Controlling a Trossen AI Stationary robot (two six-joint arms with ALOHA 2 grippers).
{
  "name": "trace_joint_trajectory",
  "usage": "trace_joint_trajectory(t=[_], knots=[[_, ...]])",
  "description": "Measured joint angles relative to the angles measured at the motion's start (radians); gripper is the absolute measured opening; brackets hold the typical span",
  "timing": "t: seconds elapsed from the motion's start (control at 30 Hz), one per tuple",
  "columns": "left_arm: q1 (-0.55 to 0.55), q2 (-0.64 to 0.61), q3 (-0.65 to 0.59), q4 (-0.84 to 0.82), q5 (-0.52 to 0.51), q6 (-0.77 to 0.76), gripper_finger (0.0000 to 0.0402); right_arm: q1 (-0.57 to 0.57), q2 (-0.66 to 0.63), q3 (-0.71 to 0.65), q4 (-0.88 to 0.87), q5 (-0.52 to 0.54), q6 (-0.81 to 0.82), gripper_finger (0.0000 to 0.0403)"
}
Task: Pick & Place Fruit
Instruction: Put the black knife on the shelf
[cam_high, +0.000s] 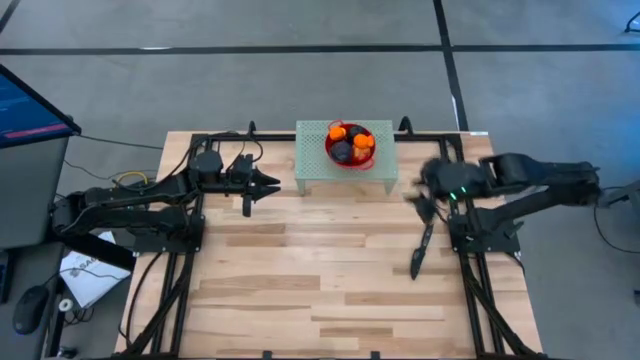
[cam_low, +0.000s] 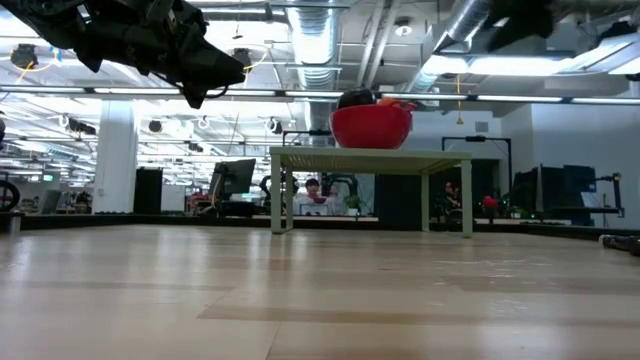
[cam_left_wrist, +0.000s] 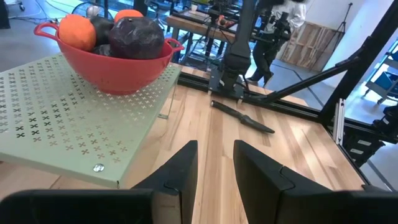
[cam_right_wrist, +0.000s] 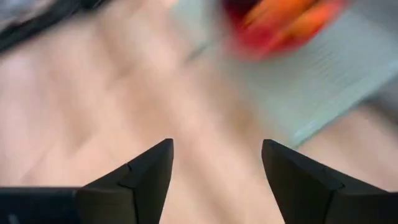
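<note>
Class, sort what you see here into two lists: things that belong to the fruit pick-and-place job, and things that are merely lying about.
Belongs to the job:
- fruit, piled in the bowl
- red bowl
- green perforated stand under the bowl
- left gripper
- right gripper, fingers apart

Lying about:
- black tool on the table
- computer mouse
- papers beside the table

Right gripper (cam_right_wrist: 216, 174) jaws apart, empty; blurred orange fruit (cam_right_wrist: 287, 14) beyond, over wooden table (cam_right_wrist: 93, 106).
</note>
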Motion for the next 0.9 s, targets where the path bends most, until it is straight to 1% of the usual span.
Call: trace_joint_trajectory(t=[0.1,0.13,0.23,0.33,0.47,0.57,0.63,0.67,0.7,0.77,0.83,0.9], knots=[[0.0,0.0,0.0,0.0,0.0,0.0,0.0097,0.125,-0.024,-0.002,-0.118,-0.192,0.073,0.0232],[0.0,0.0,0.0,0.0,0.0,0.0,0.0097,0.164,-0.021,-0.002,-0.156,-0.239,0.094,0.0227],[0.0,0.0,0.0,0.0,0.0,0.002,0.0097,0.266,0.011,-0.015,-0.231,-0.313,0.154,0.0214],[0.0,0.0,0.0,0.0,0.0,0.002,0.0097,0.327,0.072,-0.046,-0.308,-0.354,0.144,0.0197],[0.0,0.0,0.0,0.0,0.0,-0.002,0.0097,0.327,0.196,-0.127,-0.341,-0.355,0.149,0.0178],[0.0,0.0,0.0,0.0,0.0,-0.004,0.0097,0.278,0.264,-0.214,-0.297,-0.385,0.243,0.0182],[0.0,0.0,0.0,0.0,0.0,-0.004,0.0097,0.238,0.279,-0.283,-0.198,-0.443,0.352,0.02],[0.0,0.0,0.0,0.0,0.0,-0.004,0.0097,0.218,0.279,-0.316,-0.143,-0.458,0.436,0.0212],[0.0,0.0,0.0,0.0,0.0,-0.004,0.0097,0.2,0.278,-0.349,-0.094,-0.462,0.532,0.0226],[0.0,0.0,0.0,0.001,0.0,-0.004,0.0097,0.175,0.278,-0.395,-0.031,-0.463,0.675,0.0256],[0.0,0.0,0.0,0.001,0.0,-0.004,0.0097,0.165,0.275,-0.405,-0.039,-0.451,0.781,0.028],[0.0,0.0,0.0,0.001,0.0,-0.004,0.0097,0.165,0.275,-0.405,-0.068,-0.39,0.906,0.0292]])
